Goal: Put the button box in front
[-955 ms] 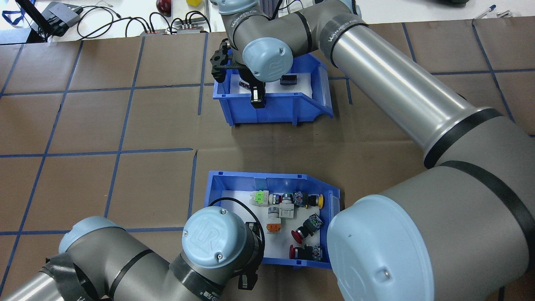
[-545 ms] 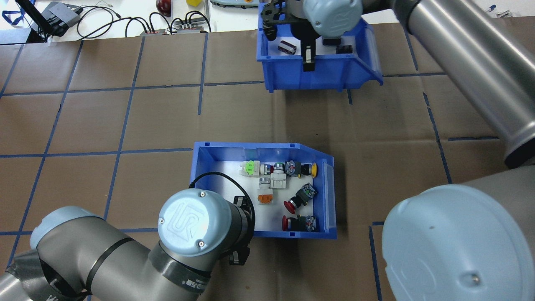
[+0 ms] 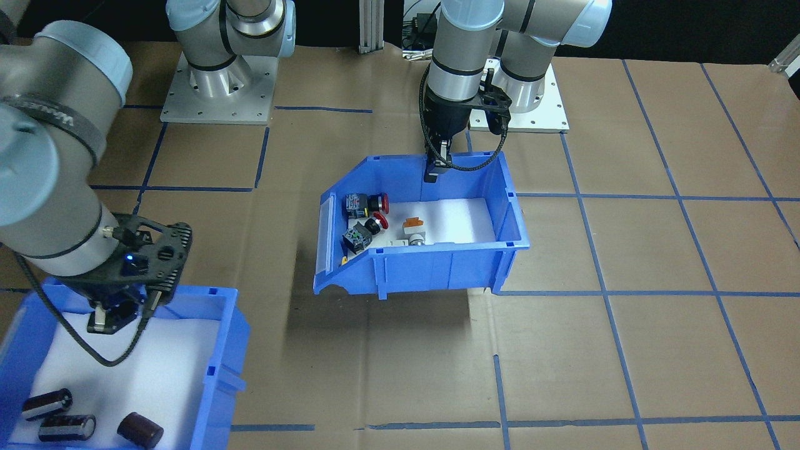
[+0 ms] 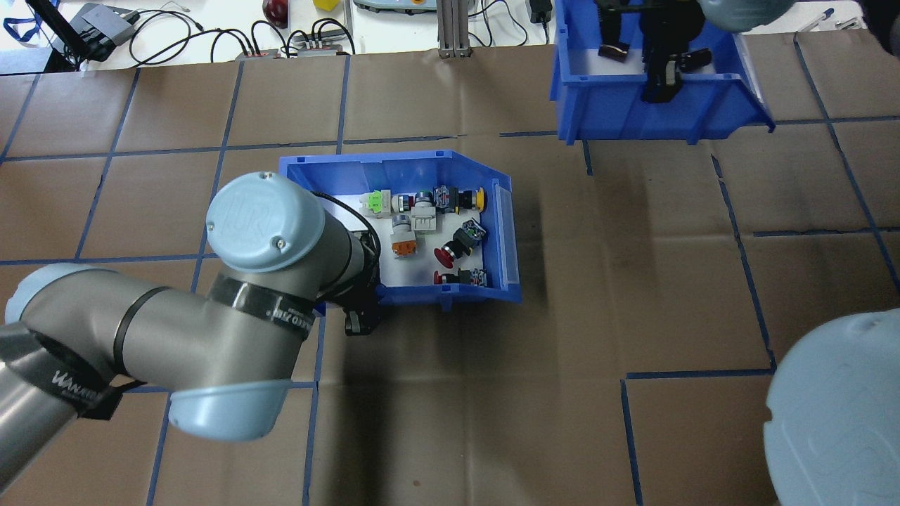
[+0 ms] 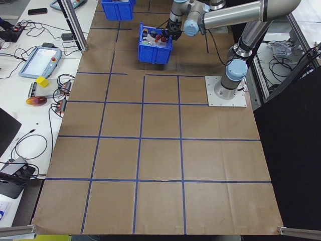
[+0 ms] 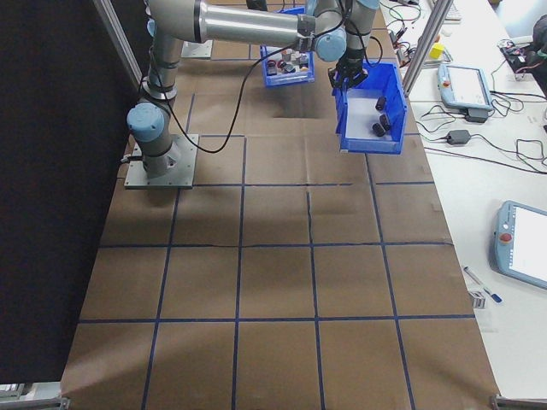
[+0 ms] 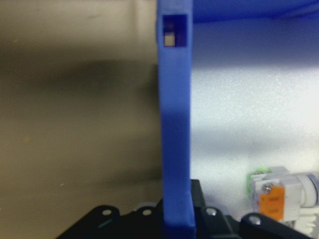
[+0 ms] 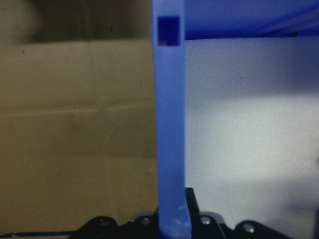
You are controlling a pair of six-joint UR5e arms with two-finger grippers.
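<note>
arm [image 4: 176,337] sleeve reads "wan"

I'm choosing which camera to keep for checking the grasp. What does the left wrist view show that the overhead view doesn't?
Only the left wrist view shows the bin wall standing edge-on between the left gripper fingers. Only the overhead view shows the whole button box, the second blue bin held by the right gripper, and the table. Both show the white foam floor and an orange-tagged switch.
</note>
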